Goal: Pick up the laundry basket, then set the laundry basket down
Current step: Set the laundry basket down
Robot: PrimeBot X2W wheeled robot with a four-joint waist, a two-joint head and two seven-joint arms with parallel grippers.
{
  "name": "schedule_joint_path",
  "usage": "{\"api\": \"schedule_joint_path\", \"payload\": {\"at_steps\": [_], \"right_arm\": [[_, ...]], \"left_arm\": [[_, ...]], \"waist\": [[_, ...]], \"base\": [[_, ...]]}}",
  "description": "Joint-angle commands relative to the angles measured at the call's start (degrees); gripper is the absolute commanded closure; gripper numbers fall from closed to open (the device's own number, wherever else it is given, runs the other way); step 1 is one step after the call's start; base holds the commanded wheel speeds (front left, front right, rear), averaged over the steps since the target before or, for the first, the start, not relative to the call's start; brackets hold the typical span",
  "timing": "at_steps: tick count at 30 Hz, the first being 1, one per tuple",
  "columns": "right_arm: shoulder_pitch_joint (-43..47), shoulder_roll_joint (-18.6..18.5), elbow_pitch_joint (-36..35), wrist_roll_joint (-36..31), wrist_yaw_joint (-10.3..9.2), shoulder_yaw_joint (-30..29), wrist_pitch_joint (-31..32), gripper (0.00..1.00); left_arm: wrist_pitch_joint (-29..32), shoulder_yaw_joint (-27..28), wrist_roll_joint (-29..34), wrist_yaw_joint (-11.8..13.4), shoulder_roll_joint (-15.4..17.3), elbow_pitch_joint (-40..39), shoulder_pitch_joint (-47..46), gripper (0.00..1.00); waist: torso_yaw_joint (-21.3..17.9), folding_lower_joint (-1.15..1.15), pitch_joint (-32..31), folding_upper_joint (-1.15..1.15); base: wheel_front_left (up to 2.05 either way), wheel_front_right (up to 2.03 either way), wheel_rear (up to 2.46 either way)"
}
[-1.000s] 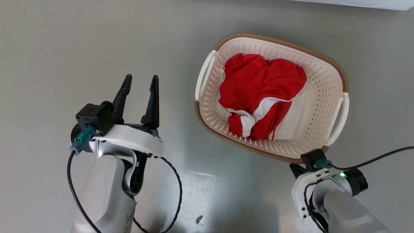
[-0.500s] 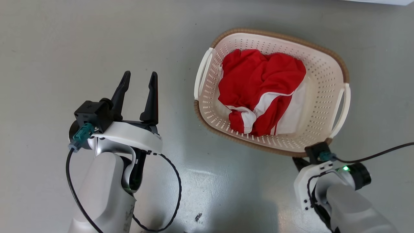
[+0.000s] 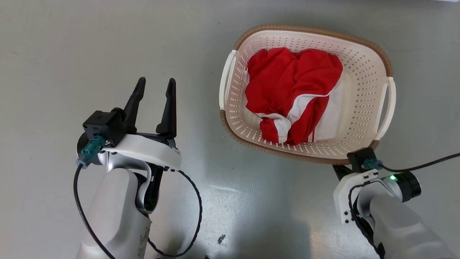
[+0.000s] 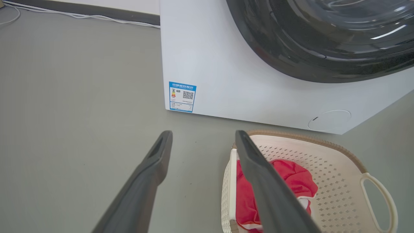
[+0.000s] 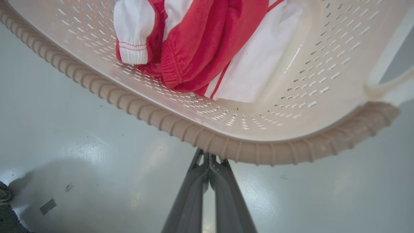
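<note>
The laundry basket [image 3: 363,82] is cream-white and perforated, with a brown woven-look rim, and sits at the upper right of the head view. A crumpled red and white garment [image 3: 287,86] lies inside it. My right gripper [image 3: 340,168] is at the basket's near right corner. In the right wrist view its fingers [image 5: 207,181] are pressed together, shut, and the tips go under the brown rim [image 5: 226,149]. My left gripper [image 3: 156,81] is open over bare floor, well left of the basket. The left wrist view shows its open fingers [image 4: 152,168] beside the basket [image 4: 326,155].
A white washing machine [image 4: 242,81] with a dark round door stands just beyond the basket. The floor [image 3: 54,54] is smooth grey, with open room to the left. Black cables trail from both wrists.
The right gripper has moved forward and to the right, shut at the rim, and the basket has slid away and turned a little with it. The camera shifted slightly. The left gripper stays open.
</note>
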Motion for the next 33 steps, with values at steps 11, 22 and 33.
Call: {"api": "schedule_joint_path", "payload": {"at_steps": [11, 22, 33], "right_arm": [[-0.1, 0.59, -0.31, -0.6, 0.33, 0.04, -0.89, 1.0], [-0.61, 0.64, -0.31, -1.3, 0.33, -0.51, -1.06, 1.0], [-0.43, 1.13, -0.31, -1.73, 0.33, -0.75, -1.15, 1.0]], "left_arm": [[-0.35, 1.32, -0.05, 0.42, 1.16, -1.49, -0.47, 0.0], [-0.35, 1.27, 0.09, 0.46, 1.16, -1.62, -0.35, 0.0], [-0.35, 1.42, 0.48, 0.36, 1.16, -1.29, -0.48, 0.0]], "waist": [[0.1, 0.0, 0.35, 0.0], [-0.15, 0.0, 0.62, 0.0], [-0.56, 0.0, 0.56, 0.0]], "base": [[0.0, 0.0, 0.0], [0.0, 0.0, 0.0], [0.0, 0.0, 0.0]]}}
